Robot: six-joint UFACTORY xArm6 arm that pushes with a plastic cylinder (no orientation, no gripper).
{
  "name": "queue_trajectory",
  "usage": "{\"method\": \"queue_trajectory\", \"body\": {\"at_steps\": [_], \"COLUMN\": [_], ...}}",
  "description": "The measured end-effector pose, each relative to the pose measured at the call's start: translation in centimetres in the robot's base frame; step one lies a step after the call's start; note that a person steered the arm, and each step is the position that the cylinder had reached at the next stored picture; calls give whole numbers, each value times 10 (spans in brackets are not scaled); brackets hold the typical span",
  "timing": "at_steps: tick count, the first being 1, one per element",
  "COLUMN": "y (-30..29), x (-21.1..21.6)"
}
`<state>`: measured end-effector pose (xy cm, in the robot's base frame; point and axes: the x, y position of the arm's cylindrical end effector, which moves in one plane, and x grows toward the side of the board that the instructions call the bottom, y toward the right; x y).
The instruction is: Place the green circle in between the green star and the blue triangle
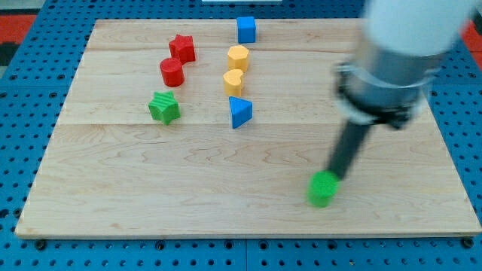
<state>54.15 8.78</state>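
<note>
The green circle [322, 188] lies low on the board, toward the view's right. My tip [332, 176] is at its upper right edge, touching or nearly touching it. The green star [164, 108] sits at the view's left of centre. The blue triangle [240, 112] lies to the star's right, with a gap between them. The arm's large grey and white body fills the view's upper right.
A red star [182, 48] and a red cylinder [172, 72] lie above the green star. A blue cube [246, 29], a yellow hexagon [238, 57] and a yellow heart [233, 81] line up above the blue triangle. The wooden board [113, 196] rests on blue pegboard.
</note>
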Motion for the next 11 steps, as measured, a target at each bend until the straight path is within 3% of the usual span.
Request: {"method": "queue_trajectory", "body": {"at_steps": [2,3,4,5,6,7,8,9,10,11], "y": [90,38,-33,-88,-82,-141,-139,-133,-99,-123], "x": [54,75,28,16,31,61,-1,-8,26,-13]}}
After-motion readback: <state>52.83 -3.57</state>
